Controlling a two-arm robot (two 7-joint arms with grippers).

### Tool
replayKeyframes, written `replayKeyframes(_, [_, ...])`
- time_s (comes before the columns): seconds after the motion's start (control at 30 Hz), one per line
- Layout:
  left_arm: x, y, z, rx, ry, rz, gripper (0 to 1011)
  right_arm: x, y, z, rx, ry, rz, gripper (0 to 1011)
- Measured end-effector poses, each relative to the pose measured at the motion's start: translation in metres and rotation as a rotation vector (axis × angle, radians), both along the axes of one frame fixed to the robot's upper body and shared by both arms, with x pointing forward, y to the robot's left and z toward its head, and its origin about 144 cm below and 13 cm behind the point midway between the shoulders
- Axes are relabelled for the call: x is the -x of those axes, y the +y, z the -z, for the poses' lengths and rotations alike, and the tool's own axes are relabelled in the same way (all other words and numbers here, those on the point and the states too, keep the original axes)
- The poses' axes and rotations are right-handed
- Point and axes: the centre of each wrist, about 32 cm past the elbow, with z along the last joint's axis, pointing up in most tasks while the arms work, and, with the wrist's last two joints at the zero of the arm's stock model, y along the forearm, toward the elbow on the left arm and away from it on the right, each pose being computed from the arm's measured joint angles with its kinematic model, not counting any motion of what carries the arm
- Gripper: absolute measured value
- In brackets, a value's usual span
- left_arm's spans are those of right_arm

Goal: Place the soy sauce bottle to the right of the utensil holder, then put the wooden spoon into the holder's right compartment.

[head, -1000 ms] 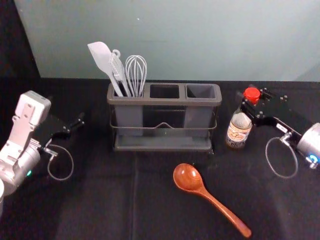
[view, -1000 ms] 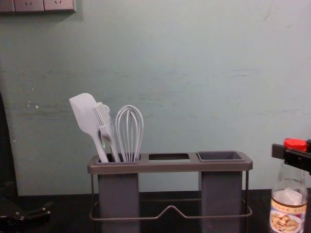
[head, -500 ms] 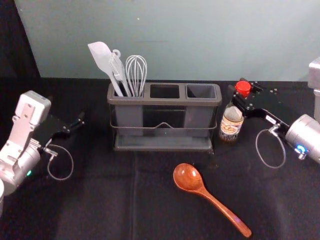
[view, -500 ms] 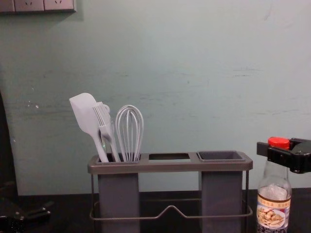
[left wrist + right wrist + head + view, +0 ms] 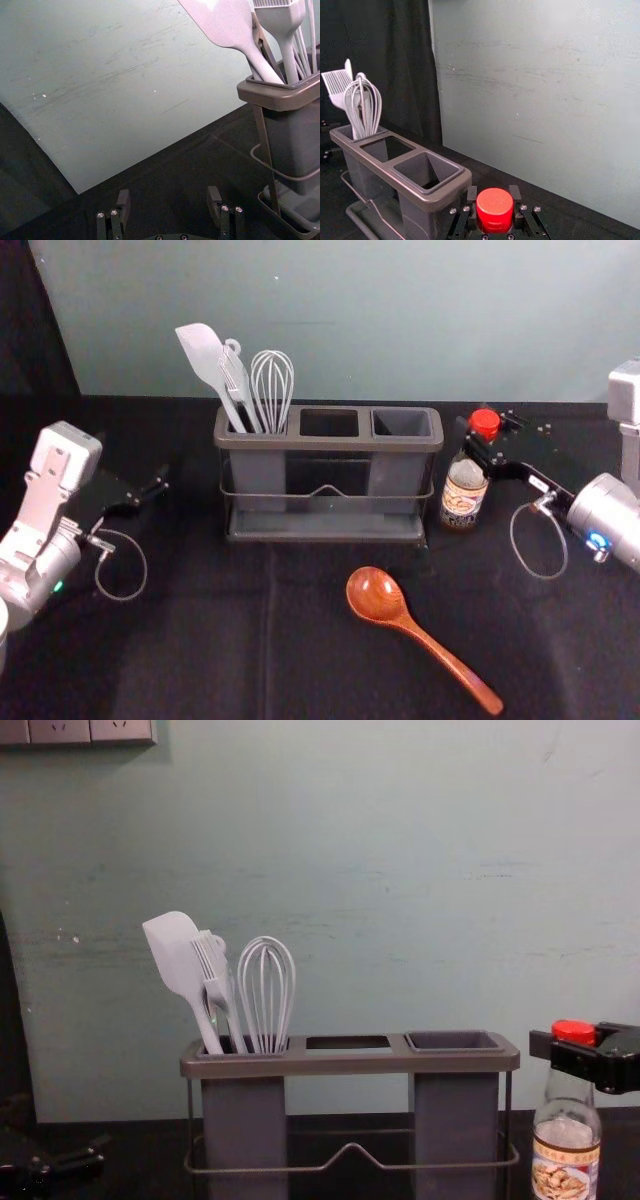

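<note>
My right gripper is closed around the neck of the soy sauce bottle, just right of the grey utensil holder. In the right wrist view the red cap sits between the fingers of my right gripper. The bottle is upright; whether its base touches the table cannot be told. The wooden spoon lies in front of the holder, bowl toward it. My left gripper is parked at the left, its fingers apart with nothing between them in the left wrist view.
A spatula, a brush and a whisk stand in the holder's left compartment. Its middle and right compartments hold nothing visible. Behind the black-covered table rises a pale wall.
The right gripper has carried the bottle left, closer to the holder, and then slightly lower. The left arm, spoon and holder have stayed still.
</note>
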Motion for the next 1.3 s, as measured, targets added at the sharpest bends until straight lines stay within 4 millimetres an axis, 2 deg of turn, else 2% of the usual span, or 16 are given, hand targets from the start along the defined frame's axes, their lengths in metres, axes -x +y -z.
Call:
replayKeyframes(1.17, [0.0, 0.0, 0.0, 0.0, 0.0, 0.0, 1005, -0.0019, -0.0031, 0.0041, -0.005, 0.005, 0.005, 381])
replayKeyframes(1.3, [0.0, 0.0, 0.0, 0.0, 0.0, 0.0, 1005, -0.0017, -0.0031, 0.0047, -0.003, 0.01, 0.005, 466])
